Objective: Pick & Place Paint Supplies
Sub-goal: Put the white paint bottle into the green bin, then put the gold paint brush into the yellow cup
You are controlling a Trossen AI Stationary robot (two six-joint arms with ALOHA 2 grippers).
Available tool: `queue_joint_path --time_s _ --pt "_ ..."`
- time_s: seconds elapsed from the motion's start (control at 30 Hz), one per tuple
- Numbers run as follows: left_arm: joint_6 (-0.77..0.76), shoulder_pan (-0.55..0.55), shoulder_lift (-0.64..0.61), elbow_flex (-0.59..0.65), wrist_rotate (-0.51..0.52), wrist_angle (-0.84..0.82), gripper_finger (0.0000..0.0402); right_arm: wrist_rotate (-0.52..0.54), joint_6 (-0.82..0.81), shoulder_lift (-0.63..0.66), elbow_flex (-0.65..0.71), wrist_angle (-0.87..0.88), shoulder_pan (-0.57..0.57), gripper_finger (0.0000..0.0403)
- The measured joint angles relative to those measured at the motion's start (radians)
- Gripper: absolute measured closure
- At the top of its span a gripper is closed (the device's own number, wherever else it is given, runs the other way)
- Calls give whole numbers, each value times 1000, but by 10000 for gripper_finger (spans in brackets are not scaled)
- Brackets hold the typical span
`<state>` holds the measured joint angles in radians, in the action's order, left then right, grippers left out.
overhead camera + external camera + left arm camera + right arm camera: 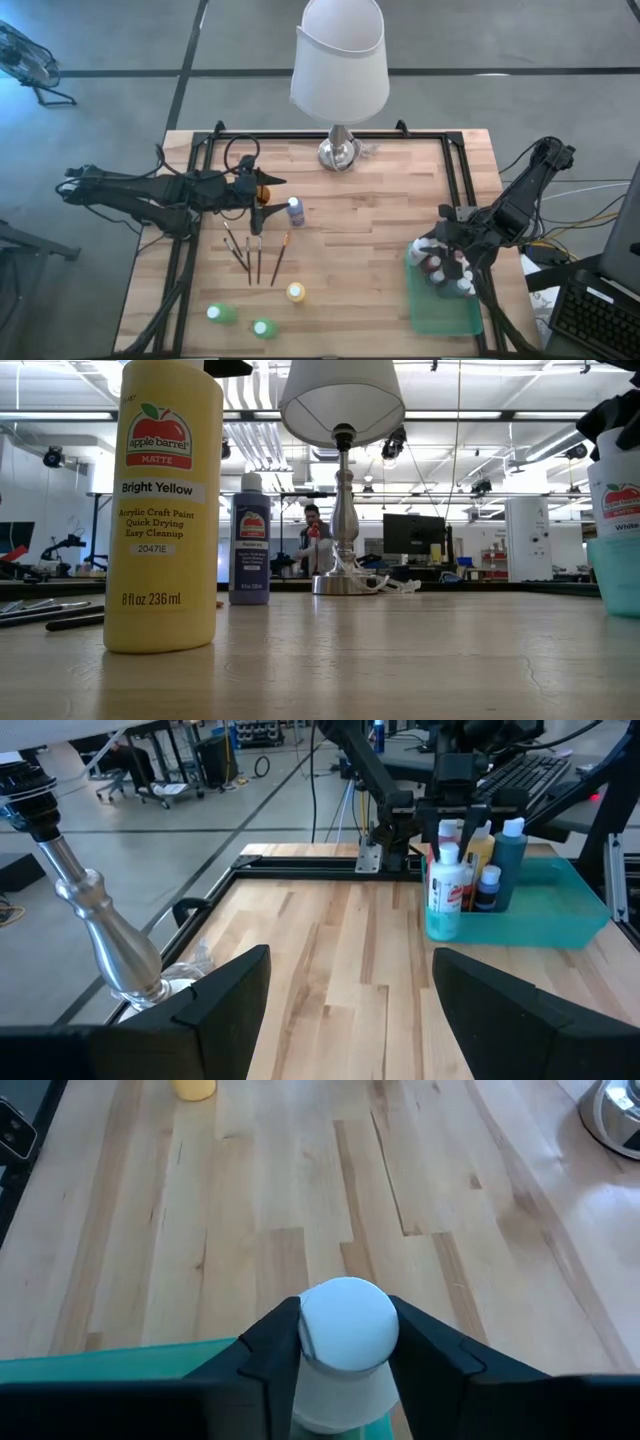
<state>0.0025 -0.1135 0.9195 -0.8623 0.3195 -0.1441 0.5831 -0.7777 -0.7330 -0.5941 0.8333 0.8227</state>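
- The right gripper hangs over the green tray at the near right of the surface. Its jaws stand on either side of the white cap of a paint bottle, apparently touching it, while the bottle's foot sits inside the tray.
- Several more bottles stand upright in the tray, packed close together, among them a white one, a teal one and a small dark one.
- The left gripper waits over the left middle of the surface, its jaws wide apart and holding nothing.
- Just beside it stands a purple bottle.
- Five dark-handled paintbrushes lie fanned out just nearer than the left gripper.
- A yellow bottle stands near the brushes, and two green bottles sit at the near left edge.
- A lamp with a white shade stands at the far middle.
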Motion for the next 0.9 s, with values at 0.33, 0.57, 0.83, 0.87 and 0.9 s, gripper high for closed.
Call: queue_joint_path --time_s 0.33,0.57,0.83,0.87,0.9 --pt "-3 0 0 0 0 18 117 -41 -5 3 -3 5 0 199" --pt "-3 0 0 0 0 17 117 -46 -6 11 -43 33 0 188" --pt "-3 0 0 0 0 15 117 -38 1 11 -106 34 0 175" --pt "-3 0 0 0 0 14 117 -32 6 12 -119 31 -1 173" --pt "-3 0 0 0 0 14 117 -28 10 12 -133 30 -1 171"
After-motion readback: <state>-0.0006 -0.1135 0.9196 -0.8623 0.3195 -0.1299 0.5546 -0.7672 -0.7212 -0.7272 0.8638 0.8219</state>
